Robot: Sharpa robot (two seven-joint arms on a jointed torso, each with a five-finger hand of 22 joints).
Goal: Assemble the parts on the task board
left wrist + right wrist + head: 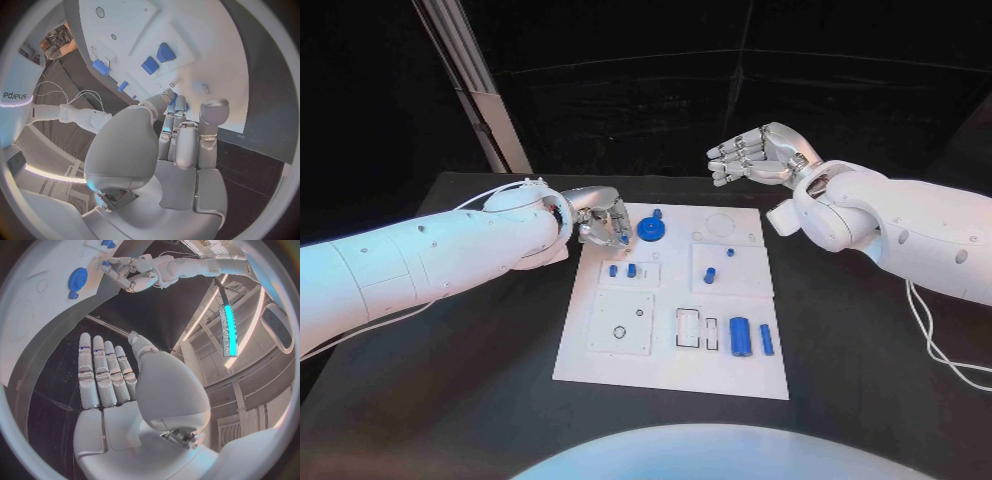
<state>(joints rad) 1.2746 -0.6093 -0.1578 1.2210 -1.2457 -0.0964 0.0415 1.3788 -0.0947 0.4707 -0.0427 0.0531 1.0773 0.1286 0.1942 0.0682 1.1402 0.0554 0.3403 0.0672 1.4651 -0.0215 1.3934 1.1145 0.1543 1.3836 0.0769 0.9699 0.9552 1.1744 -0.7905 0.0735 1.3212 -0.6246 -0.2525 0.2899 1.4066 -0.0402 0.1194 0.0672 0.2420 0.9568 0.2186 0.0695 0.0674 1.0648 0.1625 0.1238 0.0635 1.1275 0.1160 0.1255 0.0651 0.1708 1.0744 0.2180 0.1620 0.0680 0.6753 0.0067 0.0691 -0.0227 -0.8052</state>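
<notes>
The white task board point(668, 370) lies in the middle of the black table. My left hand point(603, 225) hovers over the board's far left corner and pinches a small blue part point(625, 238) between thumb and finger point(180, 105); the same part point(106, 263) shows at those fingertips in the right wrist view. Just to its right a blue gear point(656, 235) sits on the board, with a smaller blue piece point(659, 213) beyond it. My right hand point(754, 152) is raised above the board's far edge, fingers point(103, 370) straight, palm empty.
Two short blue pegs point(622, 270) stand left of centre, and two more blue pieces point(708, 275) lie to their right. Two blue cylinders point(751, 337) lie near the front right beside black-outlined slots point(689, 328). A black ring point(615, 333) sits on the front left plate.
</notes>
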